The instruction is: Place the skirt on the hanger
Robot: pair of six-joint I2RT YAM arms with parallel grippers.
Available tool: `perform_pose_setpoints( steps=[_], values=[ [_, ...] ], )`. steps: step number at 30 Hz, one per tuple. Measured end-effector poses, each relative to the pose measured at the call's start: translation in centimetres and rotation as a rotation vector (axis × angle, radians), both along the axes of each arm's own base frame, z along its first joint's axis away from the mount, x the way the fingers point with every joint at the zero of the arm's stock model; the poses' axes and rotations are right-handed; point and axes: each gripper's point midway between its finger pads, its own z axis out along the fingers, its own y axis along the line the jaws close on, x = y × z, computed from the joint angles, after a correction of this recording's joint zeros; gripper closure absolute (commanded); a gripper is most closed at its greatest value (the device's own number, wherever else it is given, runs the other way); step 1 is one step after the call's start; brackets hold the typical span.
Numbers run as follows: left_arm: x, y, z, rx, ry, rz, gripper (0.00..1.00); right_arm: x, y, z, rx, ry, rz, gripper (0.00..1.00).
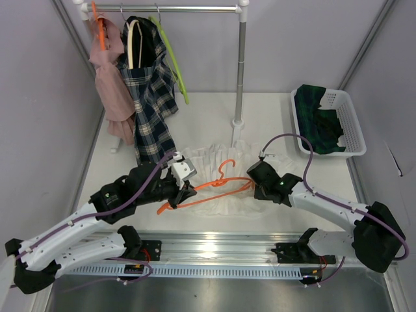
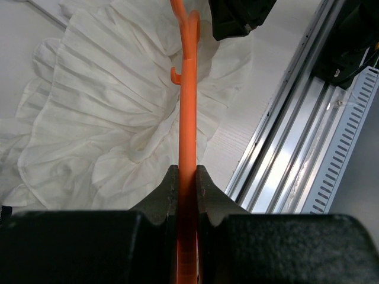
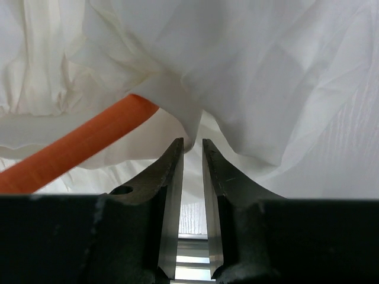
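Well, the white skirt (image 1: 203,162) lies spread on the table just in front of the rack (image 1: 241,65) foot, w/ the orange hanger (image 1: 214,185) held slanting over it, hook pointing toward the rack. The left gripper (image 1: 185,192), on the side of the skirt away from the rack and to its left, has its fingers pressed onto the hanger's bar (wrist cam: left gripper (image 2: 187,171) clamps the hanger (image 2: 188,106) edge-on, skirt (image 2: 106,118) below). The right gripper (image 1: 255,185) sits in front of the rack at the hanger's other end. Its cam shows the right gripper (image 3: 192,145) fingers narrowly parted. A fold of skirt (image 3: 237,71) dips to the gap's mouth beside the hanger (image 3: 77,142); can't tell if it's caught.
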Motion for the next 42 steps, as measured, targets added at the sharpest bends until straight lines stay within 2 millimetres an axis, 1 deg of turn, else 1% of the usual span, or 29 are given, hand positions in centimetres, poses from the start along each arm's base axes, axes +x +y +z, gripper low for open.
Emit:
perform_pose_setpoints(
  steps=[5,8,9,10,12,13,14,17,19,25,27,30,33,37,42],
  values=[
    [0.0,-0.1,-0.5,0.011,0.008,-0.003,1.00,0.7,0.3,-0.4,0.005,-0.004,-0.007,0.73],
    [0.0,-0.2,-0.7,0.018,0.013,-0.004,1.00,0.8,0.2,-0.6,0.000,-0.004,-0.013,0.76],
    [0.0,-0.1,-0.8,0.020,0.014,-0.004,1.00,0.9,0.2,-0.6,-0.001,-0.006,-0.016,0.79],
    [0.0,-0.2,-0.8,0.020,0.015,-0.004,1.00,0.9,0.1,-0.6,-0.004,-0.006,-0.017,0.86],
    [0.0,-0.2,-0.8,0.021,0.015,-0.006,1.00,1.1,-0.1,-0.6,-0.008,-0.008,-0.020,0.93],
    [-0.1,-0.2,-0.8,0.020,0.015,-0.007,1.00,1.1,-0.1,-0.6,-0.008,-0.008,-0.023,0.98],
    [-0.1,-0.2,-0.8,0.020,0.015,-0.009,1.00,1.1,-0.2,-0.6,-0.009,-0.008,-0.025,1.00],
    [-0.2,-0.4,-0.7,0.014,0.012,-0.015,1.00,1.0,-0.3,-0.4,-0.015,-0.003,-0.025,1.00],
    [-0.2,-0.6,-0.6,0.009,0.004,-0.026,1.00,1.0,-0.4,0.3,-0.013,-0.005,-0.025,1.00],
    [-0.8,-1.2,-0.2,-0.008,-0.015,-0.075,1.00,1.7,0.2,4.7,0.040,-0.071,-0.013,1.00],
    [-0.8,-1.3,-0.1,-0.008,-0.022,-0.082,1.00,1.9,0.3,5.7,0.049,-0.087,-0.012,1.00],
    [-0.9,-1.3,-0.1,-0.006,-0.029,-0.082,1.00,1.8,0.1,5.8,0.040,-0.083,-0.009,1.00],
    [-0.4,-0.9,0.2,-0.004,-0.052,-0.048,1.00,1.5,-0.1,5.6,0.030,-0.071,-0.009,1.00],
    [0.0,-0.5,1.5,-0.026,-0.088,-0.015,1.00,1.4,-0.2,5.5,0.026,-0.067,-0.009,1.00],
    [0.1,-0.7,2.9,-0.045,-0.099,-0.020,1.00,1.3,-0.4,5.4,0.020,-0.061,-0.009,1.00]
  ],
)
